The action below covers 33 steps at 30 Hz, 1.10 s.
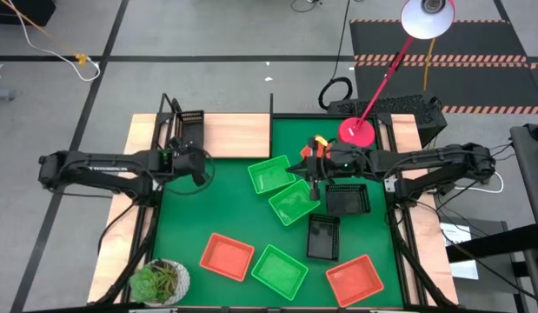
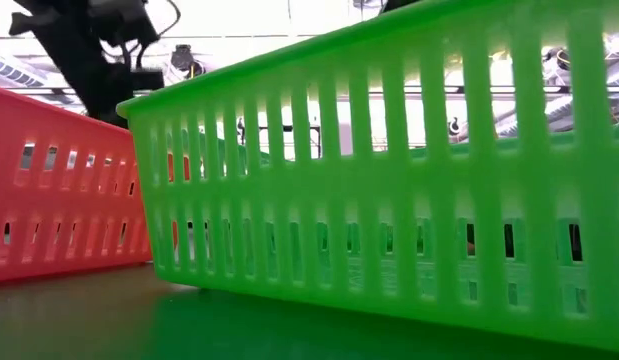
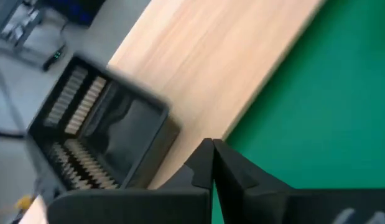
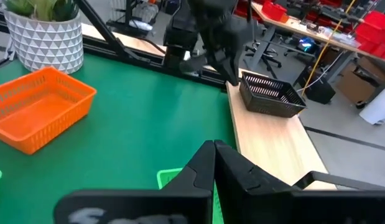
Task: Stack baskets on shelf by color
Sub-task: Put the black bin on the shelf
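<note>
From above, a flat light-wood shelf board point(image 1: 238, 135) lies along the far edge of a green mat point(image 1: 225, 217). One black plastic mesh basket point(image 1: 190, 126) sits at the shelf's left end, just beside the left gripper point(image 1: 183, 158). The right gripper point(image 1: 314, 165) hangs over two green plastic mesh baskets point(image 1: 270, 175) point(image 1: 293, 203) that touch each other near the mat's middle. Two more black mesh baskets point(image 1: 348, 199) point(image 1: 323, 237) lie to the right. Along the near edge lie a red-orange mesh basket point(image 1: 227, 256), a third green basket point(image 1: 280, 271) and another red-orange basket point(image 1: 355, 280). A potted succulent point(image 1: 160, 283) stands at the near left corner, and a round red lamp base point(image 1: 358, 130) at the far right.
</note>
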### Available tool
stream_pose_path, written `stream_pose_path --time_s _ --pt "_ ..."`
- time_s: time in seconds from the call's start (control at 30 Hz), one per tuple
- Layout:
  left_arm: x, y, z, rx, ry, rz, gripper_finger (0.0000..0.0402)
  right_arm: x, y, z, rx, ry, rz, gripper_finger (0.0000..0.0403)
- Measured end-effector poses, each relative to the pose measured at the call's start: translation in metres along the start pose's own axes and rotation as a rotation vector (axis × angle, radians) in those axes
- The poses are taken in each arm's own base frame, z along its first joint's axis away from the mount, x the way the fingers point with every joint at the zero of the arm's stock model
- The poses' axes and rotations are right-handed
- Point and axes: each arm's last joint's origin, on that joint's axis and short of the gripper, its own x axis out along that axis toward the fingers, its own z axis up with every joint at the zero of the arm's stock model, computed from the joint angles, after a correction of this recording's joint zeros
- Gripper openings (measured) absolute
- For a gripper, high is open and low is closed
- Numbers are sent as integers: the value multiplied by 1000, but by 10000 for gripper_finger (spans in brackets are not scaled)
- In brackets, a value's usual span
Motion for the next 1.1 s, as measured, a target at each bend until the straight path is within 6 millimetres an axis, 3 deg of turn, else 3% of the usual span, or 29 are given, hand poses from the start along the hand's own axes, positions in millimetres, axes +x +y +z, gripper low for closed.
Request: stream_pose_path --time_s 0.2,0.37,1.1 --pt "27 5 -11 -57 136 102 12 0 0 1 -51 -8 -3 0" --pt "38 7 -12 -61 185 156 5 0 0 1 -54 -10 -3 0" --pt "48 17 -16 -95 252 269 4 0 0 1 -64 -8 -2 0"
